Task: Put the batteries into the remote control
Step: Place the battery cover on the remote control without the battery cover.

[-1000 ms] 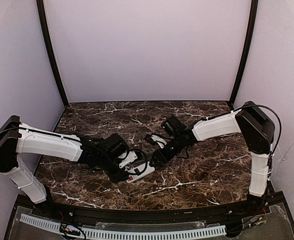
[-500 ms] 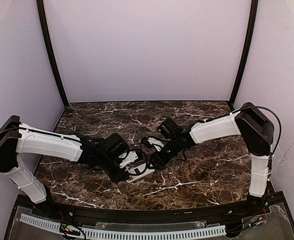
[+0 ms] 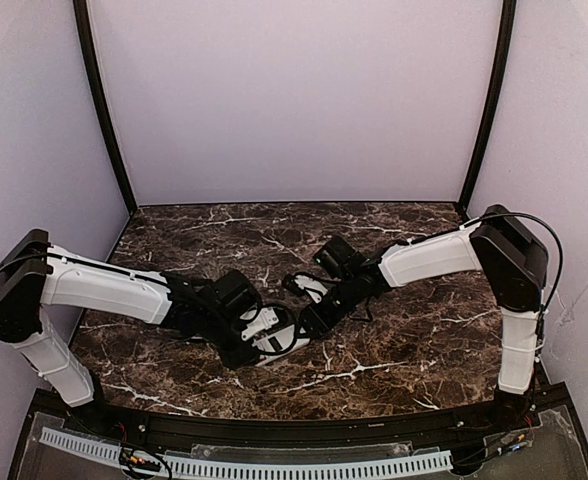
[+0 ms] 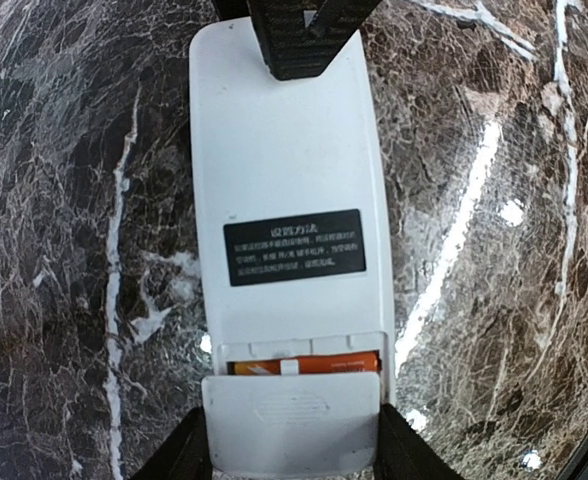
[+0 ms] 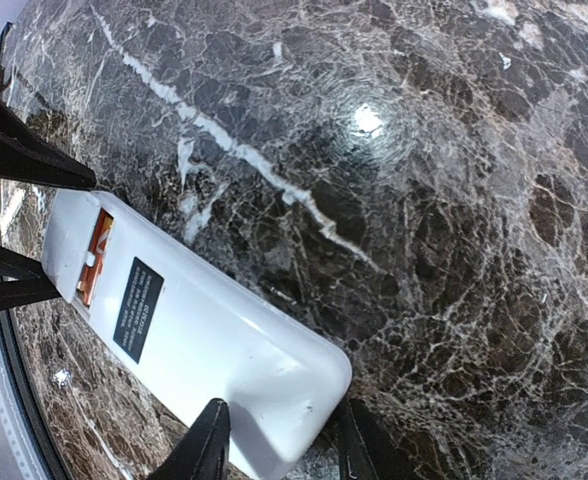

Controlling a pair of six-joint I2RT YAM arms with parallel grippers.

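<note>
Orange battery (image 4: 304, 366) sits in the remote control (image 4: 284, 170); your left hand (image 4: 294, 455) and right hand (image 5: 279, 445) clamp its ends; cover (image 4: 292, 430) half-closed.

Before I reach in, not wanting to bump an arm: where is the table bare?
Bare marble: the back strip of the table along the rear wall, and the front right patch between the right arm and the near edge. Crowded: the centre, where the left gripper and right gripper meet at the remote control.
</note>
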